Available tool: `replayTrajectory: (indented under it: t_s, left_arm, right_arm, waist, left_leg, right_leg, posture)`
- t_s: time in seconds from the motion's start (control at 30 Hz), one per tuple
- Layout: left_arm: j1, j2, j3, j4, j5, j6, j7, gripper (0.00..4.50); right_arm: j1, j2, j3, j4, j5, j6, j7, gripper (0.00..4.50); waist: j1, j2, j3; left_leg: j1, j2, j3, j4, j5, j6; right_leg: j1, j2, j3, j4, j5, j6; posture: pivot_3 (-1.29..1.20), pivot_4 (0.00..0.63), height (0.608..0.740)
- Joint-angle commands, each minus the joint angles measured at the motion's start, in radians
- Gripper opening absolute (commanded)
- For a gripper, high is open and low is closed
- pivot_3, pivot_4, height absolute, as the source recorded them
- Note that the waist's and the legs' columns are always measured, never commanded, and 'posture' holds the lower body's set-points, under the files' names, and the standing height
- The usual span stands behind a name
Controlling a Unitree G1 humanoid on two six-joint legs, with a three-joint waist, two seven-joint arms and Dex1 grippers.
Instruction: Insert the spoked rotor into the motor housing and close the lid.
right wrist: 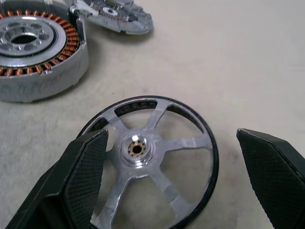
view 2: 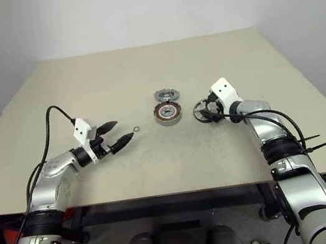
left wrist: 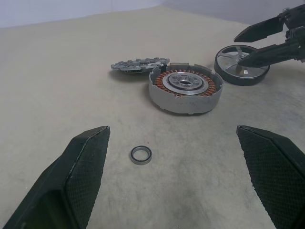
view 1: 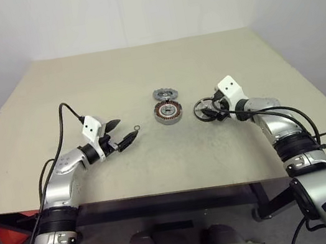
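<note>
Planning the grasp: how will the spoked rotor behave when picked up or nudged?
The spoked rotor looks like rigid metal, so probably stiff, not floppy. Its open gaps suggest it is light for its width. Lying flat on the table, it should slide rather than roll; the thin rim may be hard to pinch.

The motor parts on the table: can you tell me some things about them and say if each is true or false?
1. The spoked rotor is already inside the motor housing. False: it lies flat on the table, beside the housing.
2. The right hand is open over the rotor. True.
3. The lid is closed on the housing. False: it lies behind the housing, whose copper windings show.
4. A tiny ring lies on the table in front of the left hand. True.
5. The left hand holds the ring. False: it is open and holds nothing.
</note>
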Motion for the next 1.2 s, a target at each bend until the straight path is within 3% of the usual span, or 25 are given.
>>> replayTrajectory:
  t_s: [0.03,0.27,0.53,0.77,1.0,1.1,1.2]
  left_arm:
    - [-0.008,0.008,0.015,-0.036,-0.004,-0.006,0.004,4.5]
    - [0.0,0.009,0.012,-0.041,-0.003,-0.004,0.003,4.5]
    - [-0.014,0.008,0.005,-0.021,0.003,-0.011,-0.005,4.5]
    - [-0.03,0.009,-0.001,0.004,0.015,-0.021,-0.012,4.5]
    - [-0.022,0.01,0.004,0.003,0.026,-0.027,-0.009,4.5]
    - [-0.02,0.011,0.007,0.003,0.028,-0.029,-0.007,4.5]
    - [-0.019,0.011,0.008,0.005,0.029,-0.032,-0.005,4.5]
  right_arm:
    - [-0.016,-0.016,-0.079,-0.083,0.059,0.05,-0.012,4.45]
    - [0.027,-0.03,-0.227,-0.136,0.175,0.266,-0.046,4.45]
    - [0.078,0.056,-0.433,-0.22,0.394,0.612,-0.129,4.45]
    - [0.027,0.12,-0.546,-0.191,0.498,0.685,-0.217,4.45]
    - [0.013,0.155,-0.537,-0.167,0.519,0.688,-0.268,4.45]
    - [0.014,0.178,-0.531,-0.176,0.533,0.704,-0.278,3.8]
    - [0.02,0.192,-0.518,-0.191,0.54,0.715,-0.283,2.8]
  waist:
    - [0.0,0.0,0.0]
    - [0.002,0.0,0.0]
    - [0.001,0.0,0.0]
    - [0.006,0.001,0.0]
    - [0.005,0.001,0.0]
    - [0.004,0.001,0.0]
    - [0.004,0.001,0.0]
  left_leg:
    - [0.0,0.0,0.0,0.0,0.0,0.0]
    - [0.0,0.0,0.0,0.0,0.0,0.0]
    - [0.001,0.0,0.0,0.0,0.0,0.0]
    - [0.001,0.0,0.0,0.0,0.001,-0.002]
    - [0.001,0.0,0.0,-0.002,0.002,-0.004]
    - [0.001,0.0,0.0,-0.002,0.002,-0.004]
    - [0.001,0.0,0.0,-0.002,0.002,-0.004]
  right_leg:
    - [0.0,0.0,0.0,0.0,0.0,0.0]
    - [0.0,0.0,0.0,0.0,0.0,0.0]
    - [0.0,0.0,0.0,0.0,0.0,0.0]
    - [0.0,0.0,0.0,0.001,0.0,0.0]
    - [0.0,0.0,0.0,0.001,0.0,0.0]
    - [-0.001,0.0,0.0,0.001,0.0,0.0]
    - [-0.001,0.0,0.0,0.001,0.0,0.0]
  posture:
    - [0.0,0.0,0.74]
    - [0.0,0.0,0.74]
    - [0.0,0.0,0.74]
    - [0.0,0.0,0.74]
    - [0.0,0.0,0.74]
    - [0.0,0.0,0.74]
    - [0.0,0.0,0.74]
